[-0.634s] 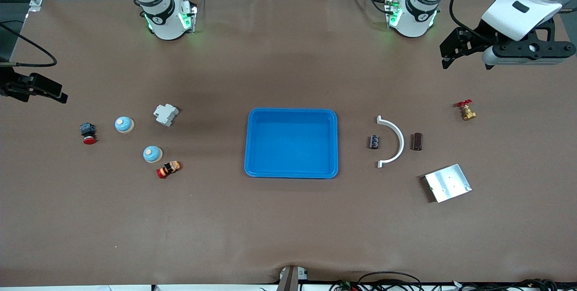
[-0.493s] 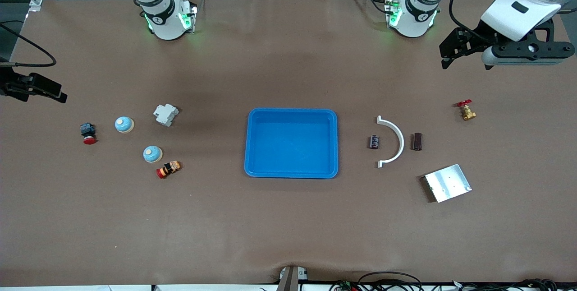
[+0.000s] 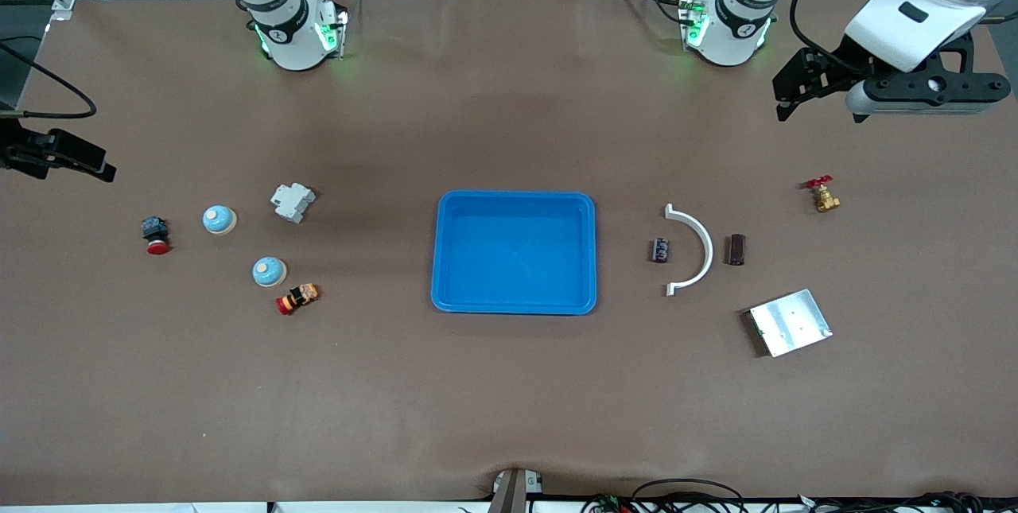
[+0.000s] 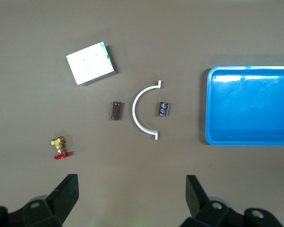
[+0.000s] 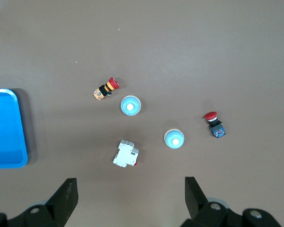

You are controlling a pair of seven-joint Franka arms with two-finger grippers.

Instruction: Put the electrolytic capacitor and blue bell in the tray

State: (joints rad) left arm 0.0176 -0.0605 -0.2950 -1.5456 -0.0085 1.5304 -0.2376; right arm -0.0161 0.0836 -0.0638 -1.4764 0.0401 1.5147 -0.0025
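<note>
— Stage of the job?
— Opening approach only, by the look of it. Nothing yet in the tray (image 3: 515, 196), bright blue, at the centre of the front view. Electrolytic capacitor (image 3: 660, 250) lying on the tabletop near the tray, toward the left arm's end, inside the curve of a white arc piece (image 3: 709, 246). One blue bell (image 3: 219, 219) and a second blue bell (image 3: 269, 271) at mid-height in the frame toward the right arm's end, well apart from the tray.
— Claws?
— Left claw (image 4: 131, 184) spread wide, holding nothing, up in the upper corner of the front view. Right claw (image 5: 131, 185) likewise wide and empty, at the frame's edge.
— Next move?
— Probably: bring the left claw over the capacitor, straddle it without catching the white arc piece, then descend. Either bell for the right claw.
— Writing, brands?
— None legible; pale marks on the capacitor too small to read.
</note>
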